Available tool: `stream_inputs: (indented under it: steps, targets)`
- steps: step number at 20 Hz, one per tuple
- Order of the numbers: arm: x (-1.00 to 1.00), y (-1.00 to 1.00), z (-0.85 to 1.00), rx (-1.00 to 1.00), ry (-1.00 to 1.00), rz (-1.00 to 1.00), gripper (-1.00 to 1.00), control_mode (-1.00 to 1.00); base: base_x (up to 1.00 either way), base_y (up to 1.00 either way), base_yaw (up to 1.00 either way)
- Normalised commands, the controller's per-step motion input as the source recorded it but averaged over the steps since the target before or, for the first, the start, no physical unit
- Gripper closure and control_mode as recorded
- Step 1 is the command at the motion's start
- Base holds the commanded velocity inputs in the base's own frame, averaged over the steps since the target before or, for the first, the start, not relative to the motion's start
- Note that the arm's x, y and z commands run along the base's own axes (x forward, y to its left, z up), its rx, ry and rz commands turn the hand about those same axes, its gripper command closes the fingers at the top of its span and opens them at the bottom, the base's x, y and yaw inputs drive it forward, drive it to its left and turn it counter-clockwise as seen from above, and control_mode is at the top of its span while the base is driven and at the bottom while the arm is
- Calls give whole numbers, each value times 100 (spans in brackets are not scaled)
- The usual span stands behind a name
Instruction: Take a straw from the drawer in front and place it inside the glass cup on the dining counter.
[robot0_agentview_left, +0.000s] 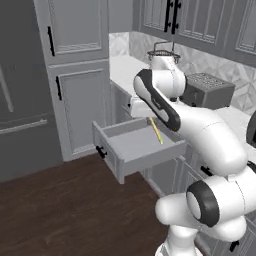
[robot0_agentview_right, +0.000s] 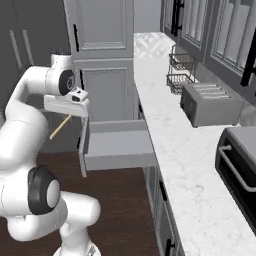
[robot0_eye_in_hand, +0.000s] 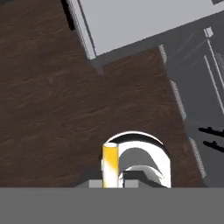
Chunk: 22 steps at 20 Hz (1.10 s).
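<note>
Over the floor beside the open, wide, shallow grey drawer box (robot0_agentview_left: 134, 146), the white arm's fingers (robot0_agentview_right: 69, 116) are clenched on the thin pale yellow straw (robot0_agentview_left: 156, 130), which hangs clear of the drawer floor rather than lying in it. From the right base view the straw (robot0_agentview_right: 60, 126) slants down and away from the hand, its long axis tilted, its upper end pinched and its free end lowest. The hand view looks along the straw (robot0_eye_in_hand: 110, 165) toward dark wooden floor (robot0_eye_in_hand: 52, 105), with the drawer's corner near the top edge. My judgement: pickup is done; the glass cup is yet to be reached, so the straw's free lower end must lead into its mouth.
</note>
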Motion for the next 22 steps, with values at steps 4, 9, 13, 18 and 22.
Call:
stream_inputs:
  steps: [4, 9, 13, 18, 22]
  targets:
    - [0, 0, 0, 0, 0, 0, 100, 100, -29, 57, 96]
    - [0, 0, 0, 0, 0, 0, 100, 100, -13, 60, 93]
    - [0, 0, 0, 0, 0, 0, 100, 100, 0, 61, 88]
    - [0, 0, 0, 0, 0, 0, 100, 100, -9, 74, 84]
    - [0, 0, 0, 0, 0, 0, 100, 100, -12, 76, 82]
